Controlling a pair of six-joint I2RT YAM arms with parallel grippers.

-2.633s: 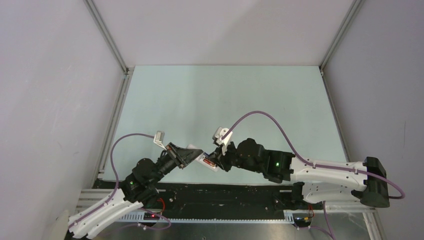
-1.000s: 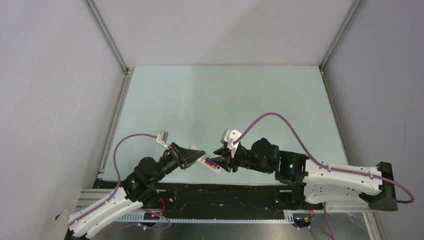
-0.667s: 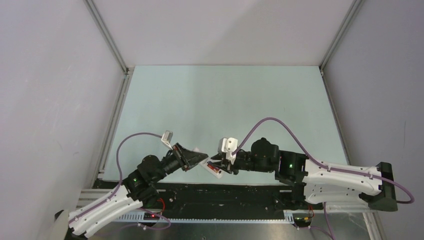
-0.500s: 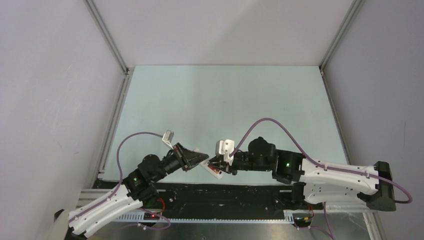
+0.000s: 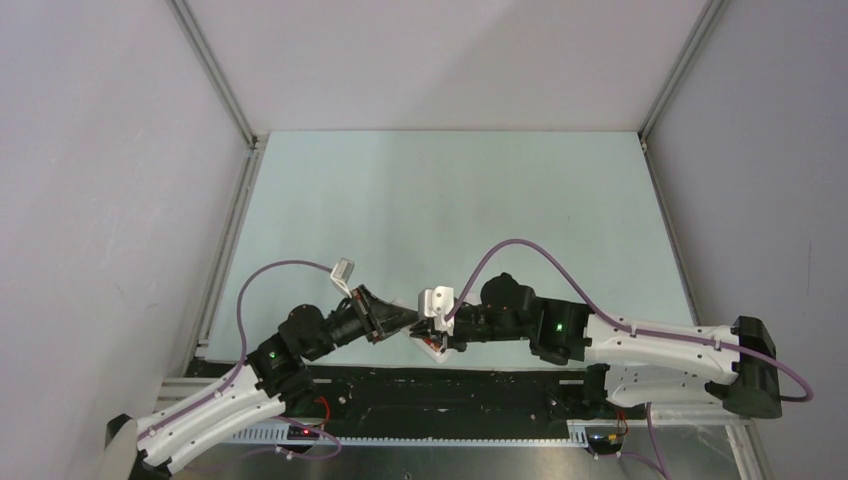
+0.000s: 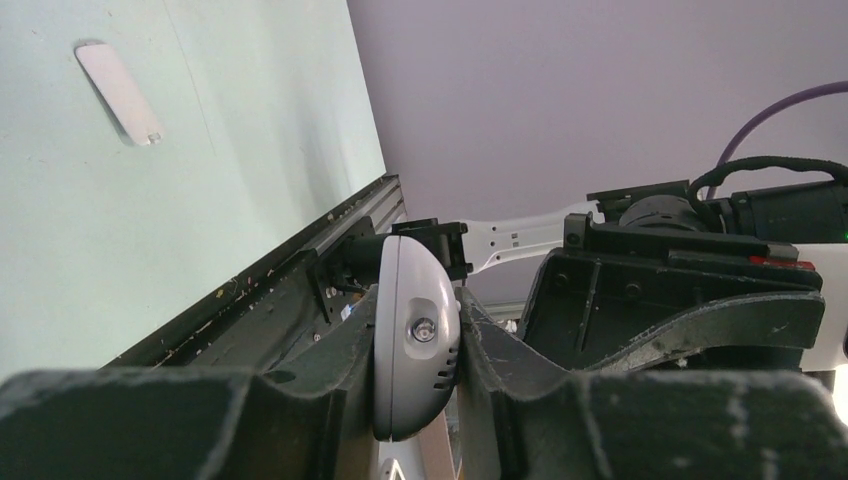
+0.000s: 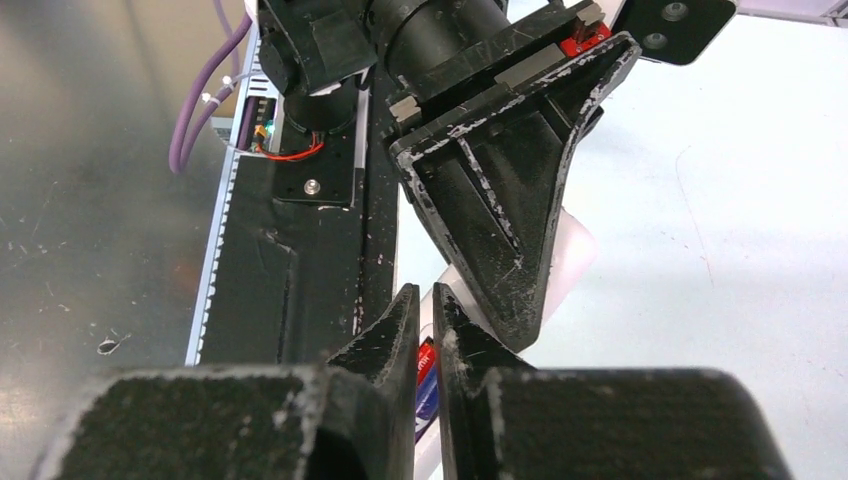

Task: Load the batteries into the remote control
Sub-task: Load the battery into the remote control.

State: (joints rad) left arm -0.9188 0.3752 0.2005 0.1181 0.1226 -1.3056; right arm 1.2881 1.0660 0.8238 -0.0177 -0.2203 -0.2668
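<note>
Remote control (image 6: 415, 300): 1, white, squeezed tight in the left gripper (image 6: 414, 400), by the near edge of the table (image 5: 450, 200).
Batteries (image 7: 427, 385): 2, 1 red and 1 blue, right at the right gripper (image 7: 426, 305) tips.
Right jaws: almost together, thin gap; cannot tell if they grip a battery.
Cover plate (image 6: 118, 90): 1, white, flat on the table.

The top external camera looked steeply down from above and behind the arm bases, far enough back to take in the whole tabletop (image 5: 450, 200). Each wrist camera sat close behind its own fingers: the left faced the right arm (image 6: 700, 230), the right faced the left pincer (image 7: 515, 300). All three views shared the remote control (image 6: 415, 350).
</note>
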